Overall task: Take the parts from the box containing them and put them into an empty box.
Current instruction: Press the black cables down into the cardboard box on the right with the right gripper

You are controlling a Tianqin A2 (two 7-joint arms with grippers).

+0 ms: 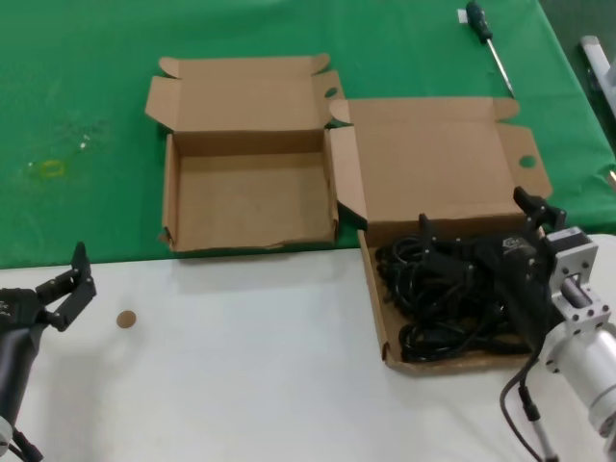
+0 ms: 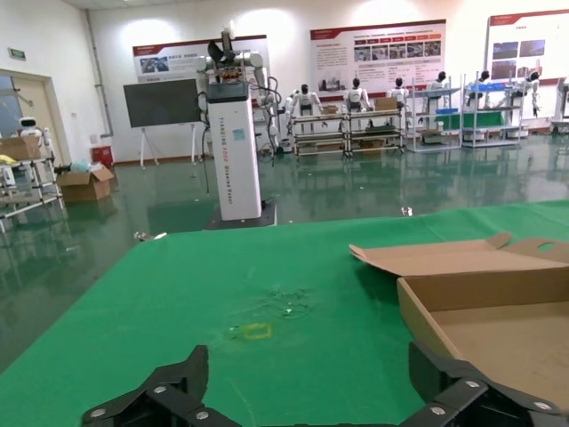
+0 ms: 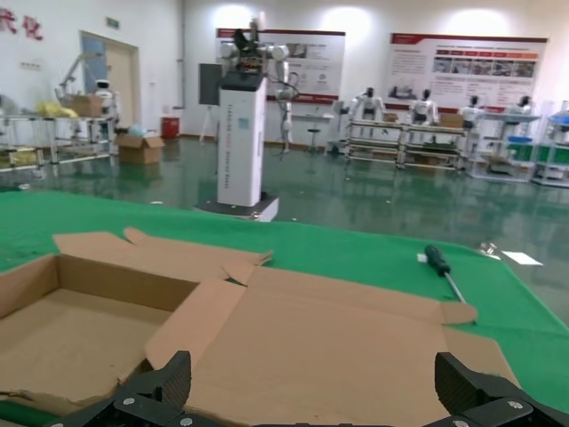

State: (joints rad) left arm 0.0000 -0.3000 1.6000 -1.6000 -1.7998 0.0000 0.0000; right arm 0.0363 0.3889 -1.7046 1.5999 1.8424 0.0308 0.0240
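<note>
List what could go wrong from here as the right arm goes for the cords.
The black cords lie tangled together, so the right gripper, jaws open above them, may lift several at once. A trailing cord could snag the raised flap between the larger box and the smaller empty box.

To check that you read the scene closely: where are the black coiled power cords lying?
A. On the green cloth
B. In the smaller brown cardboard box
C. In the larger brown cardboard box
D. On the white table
C: the black coiled power cords fill the larger brown cardboard box, and the smaller brown cardboard box holds nothing.
</note>
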